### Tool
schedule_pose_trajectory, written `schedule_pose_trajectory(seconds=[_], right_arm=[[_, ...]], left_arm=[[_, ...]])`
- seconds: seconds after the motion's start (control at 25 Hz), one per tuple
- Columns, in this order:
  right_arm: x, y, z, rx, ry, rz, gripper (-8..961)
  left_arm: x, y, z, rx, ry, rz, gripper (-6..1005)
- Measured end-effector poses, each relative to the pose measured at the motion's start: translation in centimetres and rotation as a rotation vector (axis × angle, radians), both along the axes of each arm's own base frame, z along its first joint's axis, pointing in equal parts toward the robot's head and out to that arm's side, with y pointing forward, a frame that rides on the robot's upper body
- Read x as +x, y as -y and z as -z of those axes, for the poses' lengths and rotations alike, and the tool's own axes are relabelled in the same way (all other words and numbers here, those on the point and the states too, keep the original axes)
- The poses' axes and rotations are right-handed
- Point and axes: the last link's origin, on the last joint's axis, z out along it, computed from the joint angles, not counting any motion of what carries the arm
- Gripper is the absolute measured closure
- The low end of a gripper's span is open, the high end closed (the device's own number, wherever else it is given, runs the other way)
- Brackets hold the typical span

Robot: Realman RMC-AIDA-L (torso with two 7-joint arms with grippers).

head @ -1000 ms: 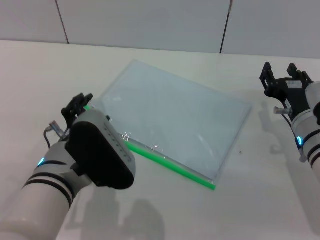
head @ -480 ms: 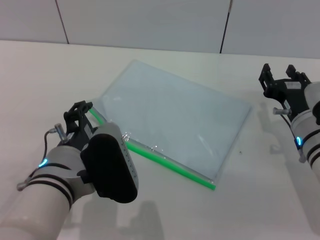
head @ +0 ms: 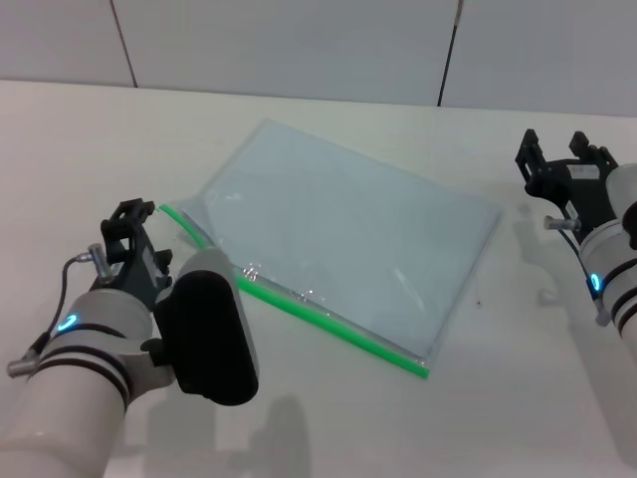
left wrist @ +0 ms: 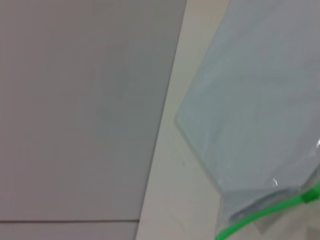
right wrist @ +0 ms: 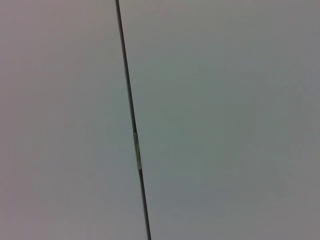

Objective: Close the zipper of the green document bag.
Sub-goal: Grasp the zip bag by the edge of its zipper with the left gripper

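Observation:
The green document bag [head: 348, 239] lies flat and askew in the middle of the table, pale and translucent. Its zipper [head: 328, 319] is the bright green strip along the near long edge, also seen in the left wrist view as the zipper [left wrist: 260, 217]. The bag's mouth gapes a little near the strip's left end [head: 171, 213]. My left gripper [head: 127, 221] hovers just left of that end, open, nothing between its fingers. My right gripper [head: 555, 159] stands open to the right of the bag, apart from it. The right wrist view shows only wall.
A white table [head: 498, 418] carries the bag, with a grey panelled wall [head: 299, 40] behind it. My bulky left forearm [head: 204, 334] hangs over the table's near left, close to the zipper strip.
My left gripper has drawn back to the left and towards me, off the zipper's left end, which now shows. The right arm and the bag have stayed put.

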Motion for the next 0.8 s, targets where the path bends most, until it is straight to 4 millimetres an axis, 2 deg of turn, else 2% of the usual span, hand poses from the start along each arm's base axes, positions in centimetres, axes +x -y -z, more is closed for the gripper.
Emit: schedule_pose_trajectory(seconds=[0.16,0.52,0.8], right_arm=[[0.1,0.0,0.0,0.000,0.002,0.001,370],[0.0,-0.1,0.0,-0.001,0.003,-0.002,371],[0.0,0.0,0.0,-0.003,0.005,-0.003,373]], left_arm=[[-0.4,0.0,-0.1,0.000,-0.016,-0.019,413],[-2.1,-1.9,0.0,0.050,-0.077,-0.042,426],[-2.1,-2.8,0.2,0.063,-0.071,-0.030,435]])
